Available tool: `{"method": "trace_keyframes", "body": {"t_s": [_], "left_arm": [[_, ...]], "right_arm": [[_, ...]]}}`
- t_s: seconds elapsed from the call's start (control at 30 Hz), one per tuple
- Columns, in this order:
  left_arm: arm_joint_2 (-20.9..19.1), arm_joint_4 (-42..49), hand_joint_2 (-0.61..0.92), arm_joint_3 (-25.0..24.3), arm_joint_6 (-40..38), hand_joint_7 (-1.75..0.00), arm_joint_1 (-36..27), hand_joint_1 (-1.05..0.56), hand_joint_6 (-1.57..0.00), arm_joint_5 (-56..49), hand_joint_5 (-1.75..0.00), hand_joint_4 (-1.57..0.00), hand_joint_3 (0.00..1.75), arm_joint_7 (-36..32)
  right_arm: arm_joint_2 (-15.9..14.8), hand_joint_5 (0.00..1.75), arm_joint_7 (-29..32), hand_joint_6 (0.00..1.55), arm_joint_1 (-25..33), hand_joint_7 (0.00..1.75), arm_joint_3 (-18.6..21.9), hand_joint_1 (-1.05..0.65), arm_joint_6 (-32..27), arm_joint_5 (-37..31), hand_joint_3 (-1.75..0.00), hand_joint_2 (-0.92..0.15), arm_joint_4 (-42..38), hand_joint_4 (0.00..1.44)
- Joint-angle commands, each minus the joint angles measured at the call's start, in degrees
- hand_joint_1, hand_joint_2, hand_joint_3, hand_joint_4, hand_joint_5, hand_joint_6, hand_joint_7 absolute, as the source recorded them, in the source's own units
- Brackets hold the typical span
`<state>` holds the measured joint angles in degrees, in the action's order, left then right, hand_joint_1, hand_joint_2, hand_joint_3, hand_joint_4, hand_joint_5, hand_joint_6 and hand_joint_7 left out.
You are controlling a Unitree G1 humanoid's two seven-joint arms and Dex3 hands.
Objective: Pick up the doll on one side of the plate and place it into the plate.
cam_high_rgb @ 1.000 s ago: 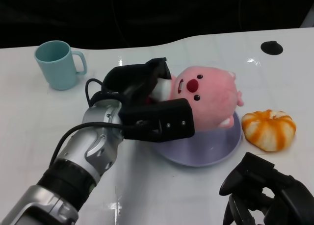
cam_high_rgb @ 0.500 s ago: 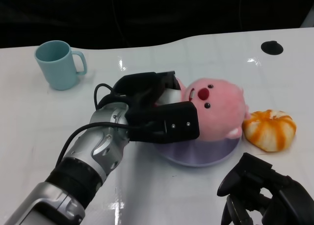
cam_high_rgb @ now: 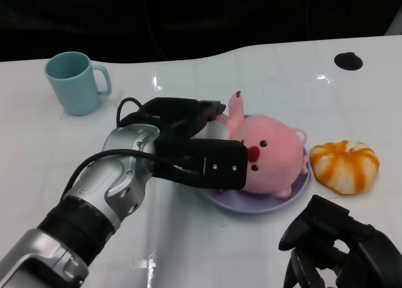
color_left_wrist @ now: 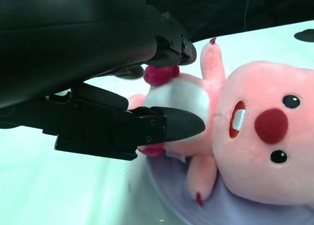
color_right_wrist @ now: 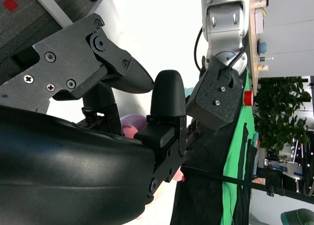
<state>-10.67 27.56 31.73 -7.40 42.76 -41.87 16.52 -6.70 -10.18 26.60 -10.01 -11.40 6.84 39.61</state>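
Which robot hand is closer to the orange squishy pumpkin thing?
The right hand. It sits just in front of the orange pumpkin toy, holding nothing. The left hand is farther off, across the plate, letting go of the pink doll.

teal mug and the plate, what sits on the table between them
Only the left hand and forearm cross that stretch in the head view, from teal mug to plate.
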Motion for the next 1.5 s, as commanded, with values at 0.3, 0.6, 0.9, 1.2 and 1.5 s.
{"method": "trace_keyframes", "body": {"t_s": [0.3, 0.6, 0.9, 1.2, 1.5], "left_arm": [[-6.8, -12.8, 0.92, -3.9, 1.5, -0.01, -4.5, -0.98, -0.09, 3.0, -0.15, -0.02, 0.53, 4.8], [-12.0, -25.4, 0.92, -12.4, 5.0, -0.03, -15.0, -0.88, -0.14, 10.1, -0.23, -0.07, 0.48, 4.0], [-7.2, -30.4, 0.92, -25.0, 10.0, -0.08, -26.5, -0.57, -0.36, 33.7, -0.66, -0.27, 0.35, 4.9], [-3.3, -41.1, 0.92, -31.9, -4.8, -0.26, -36.3, -0.26, -0.77, 53.3, -0.95, -0.59, 0.29, 6.5], [-0.3, -55.7, 0.54, -36.5, -24.6, -1.16, -46.3, -0.19, -0.71, 64.9, -1.42, -0.75, 1.13, -0.1]], "right_arm": [[-0.3, 1.75, 0.2, 0.52, 0.0, 1.56, 0.7, -0.23, -0.2, 0.4, -1.22, -0.55, 0.1, 0.62], [-0.3, 1.75, 0.0, 0.52, -0.5, 1.56, 0.9, -0.23, 0.1, 0.4, -1.22, -0.55, -0.4, 0.62], [-0.3, 1.75, -0.2, 0.52, -0.8, 1.56, 0.9, -0.22, 0.3, 0.5, -1.22, -0.55, -0.8, 0.62], [-0.6, 1.75, -0.6, 0.52, -0.7, 1.55, 1.2, -0.23, 0.7, 0.6, -1.21, -0.56, -1.1, 0.63], [-0.5, 1.75, -0.8, 0.52, -0.8, 1.55, 1.5, -0.23, 0.2, 0.9, -1.21, -0.56, -1.0, 0.62]]}}
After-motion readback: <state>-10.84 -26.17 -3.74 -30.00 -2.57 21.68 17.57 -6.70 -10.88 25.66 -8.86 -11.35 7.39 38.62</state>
